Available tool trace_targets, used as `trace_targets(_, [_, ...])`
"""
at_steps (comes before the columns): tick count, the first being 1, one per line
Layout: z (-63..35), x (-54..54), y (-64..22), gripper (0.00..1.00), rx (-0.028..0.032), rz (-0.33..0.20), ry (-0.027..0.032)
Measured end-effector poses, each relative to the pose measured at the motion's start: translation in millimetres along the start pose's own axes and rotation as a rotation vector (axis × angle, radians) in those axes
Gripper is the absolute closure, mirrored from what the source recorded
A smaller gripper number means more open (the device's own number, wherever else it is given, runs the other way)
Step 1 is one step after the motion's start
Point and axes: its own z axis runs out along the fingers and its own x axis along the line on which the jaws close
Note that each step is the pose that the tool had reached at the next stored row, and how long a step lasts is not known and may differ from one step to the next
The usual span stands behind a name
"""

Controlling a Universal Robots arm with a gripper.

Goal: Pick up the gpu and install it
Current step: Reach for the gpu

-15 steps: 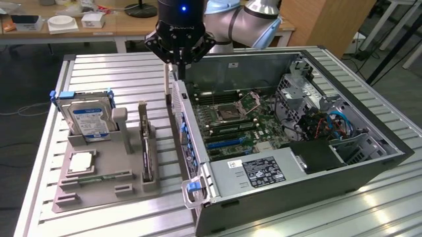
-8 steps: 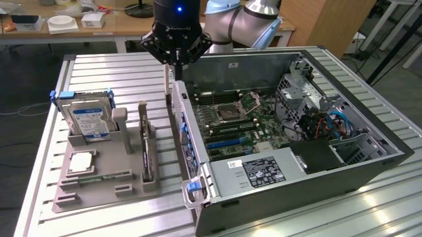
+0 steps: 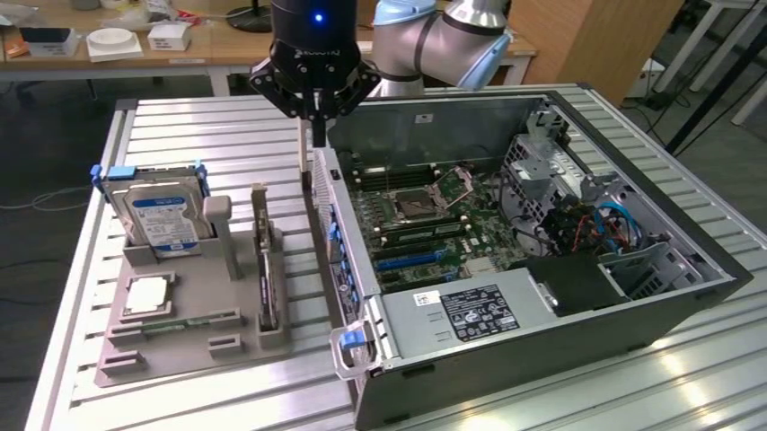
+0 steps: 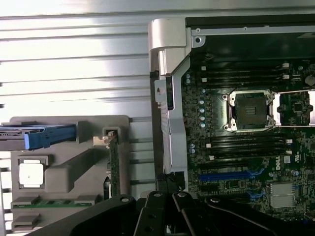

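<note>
The gpu [image 3: 264, 269] is a thin dark card standing on edge in a slot of the grey holder [image 3: 180, 352]; its brownish-green face [image 4: 113, 164] also shows in the wrist view. My gripper [image 3: 319, 136] hangs above the holder-side wall of the open computer case [image 3: 671, 235], beyond the far end of the card and apart from it. Its fingers are shut and hold nothing. In the wrist view the gripper [image 4: 165, 199] sits over the case wall, between the holder and the motherboard [image 4: 256, 147]. A blue expansion slot [image 4: 229, 174] lies on the board.
The holder also carries a silver blue-labelled hard drive [image 3: 164, 220], a processor chip [image 3: 146, 294] and a green memory stick [image 3: 192, 321]. Inside the case sit a power supply [image 3: 480, 310] and cables [image 3: 605, 224]. The slatted metal table [image 3: 204, 126] surrounds everything.
</note>
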Motion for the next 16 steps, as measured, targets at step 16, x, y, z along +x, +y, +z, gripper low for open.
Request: trace_targets(16, [1.6, 12.4, -1.0, 0.89, 0.0000, 0.000, 0.0000])
